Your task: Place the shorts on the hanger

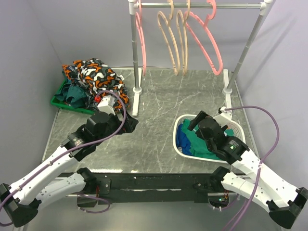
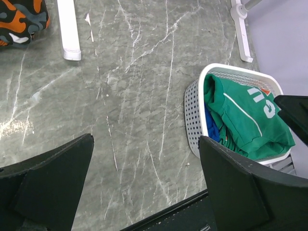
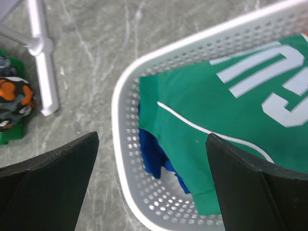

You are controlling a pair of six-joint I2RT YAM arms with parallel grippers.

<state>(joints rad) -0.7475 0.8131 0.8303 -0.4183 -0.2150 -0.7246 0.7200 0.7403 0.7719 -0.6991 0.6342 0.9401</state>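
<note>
Up and left of my left fingers [image 2: 48, 187], the shorts [image 2: 21, 21] are cut off by the picture's corner; only one fold shows. Left of my right fingers [image 3: 43, 183] they run off the edge too. Above the right-hand finger of my right gripper, the jersey's [image 3: 216, 120] white lettering is cut by the edge and unreadable. A blue cloth [image 3: 151, 154] lies mostly hidden under it. The basket [image 3: 118, 144] runs out of frame behind the finger on the right.
</note>
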